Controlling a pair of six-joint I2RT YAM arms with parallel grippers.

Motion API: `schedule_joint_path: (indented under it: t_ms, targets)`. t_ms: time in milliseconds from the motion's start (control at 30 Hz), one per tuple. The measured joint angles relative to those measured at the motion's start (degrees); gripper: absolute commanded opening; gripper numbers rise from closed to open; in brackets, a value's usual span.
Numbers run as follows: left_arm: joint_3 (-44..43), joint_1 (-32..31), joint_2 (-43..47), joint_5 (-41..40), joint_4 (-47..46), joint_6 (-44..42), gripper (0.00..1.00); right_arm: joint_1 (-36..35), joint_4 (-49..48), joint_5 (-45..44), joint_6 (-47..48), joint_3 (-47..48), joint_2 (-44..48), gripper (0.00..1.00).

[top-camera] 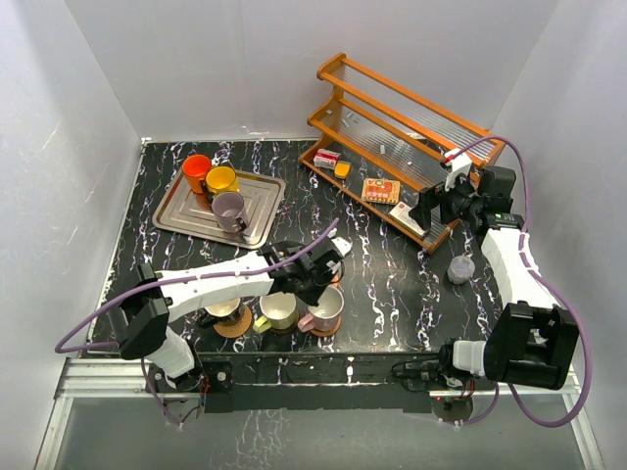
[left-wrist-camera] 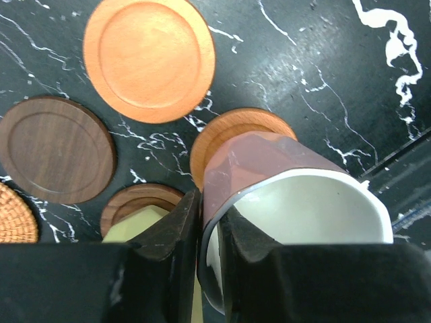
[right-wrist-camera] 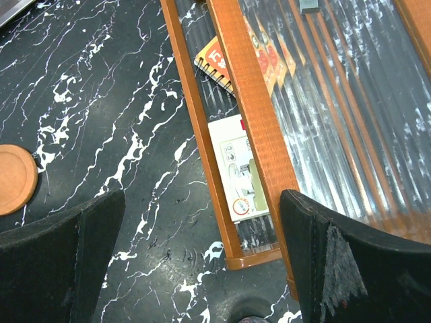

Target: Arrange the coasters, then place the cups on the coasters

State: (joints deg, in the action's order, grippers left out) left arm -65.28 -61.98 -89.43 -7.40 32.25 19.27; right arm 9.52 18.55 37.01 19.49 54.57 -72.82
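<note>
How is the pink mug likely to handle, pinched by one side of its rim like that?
The pink mug looks glazed and rigid, so it is probably slippery in the left end effector's one-wall pinch. Held at one side, it may tilt when lifted. Broad for its height, it seems unlikely to tip on the orange-brown coaster beneath it.

Robot lab test cell, not a real home or kitchen. Tells: plain white panel walls (top-camera: 78, 117) box in the bench on three sides. Black marble-print tabletop (top-camera: 392, 284). Aluminium rail (top-camera: 98, 377) runs along the near edge, with the left arm (top-camera: 216, 279) and right arm (top-camera: 514, 259) bolted there. Purple cables (top-camera: 573, 313) loop loose off both arms. Contents look like staged household props: mugs (top-camera: 221, 180) on a metal tray (top-camera: 181, 215), coasters (left-wrist-camera: 148, 57), and a wooden rack (top-camera: 392, 93) holding small boxes (top-camera: 326, 157).
</note>
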Motion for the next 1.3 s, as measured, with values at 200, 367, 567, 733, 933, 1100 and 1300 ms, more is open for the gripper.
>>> schedule_joint_path:
  t_ms: [200,367,567,733,933,1100,1300]
  targets:
    - [0.5,0.0,0.5,2.4,-0.4,-0.2,0.23,0.0,0.0,0.0,0.0,0.0,0.0,0.98]
    - [0.9,0.7,0.7,3.8,-0.7,-0.2,0.28,0.0,0.0,0.0,0.0,0.0,0.0,0.98]
    - [1.3,1.9,2.4,5.3,-0.8,-0.9,0.42,0.0,0.0,0.0,0.0,0.0,0.0,0.99]
    - [0.4,4.5,4.0,7.5,-0.5,-2.0,0.56,0.2,0.0,0.0,0.1,0.0,0.0,0.98]
    - [-2.0,10.4,7.6,13.1,0.2,-3.7,0.64,0.3,0.0,0.0,0.1,0.0,-0.1,0.98]
    - [-7.9,15.4,9.4,19.2,2.0,-9.7,0.74,0.3,0.0,0.0,0.1,0.0,-0.1,0.98]
    - [-17.3,21.5,9.5,21.4,5.2,-19.7,0.76,0.4,0.0,0.1,0.1,0.0,-0.3,0.98]
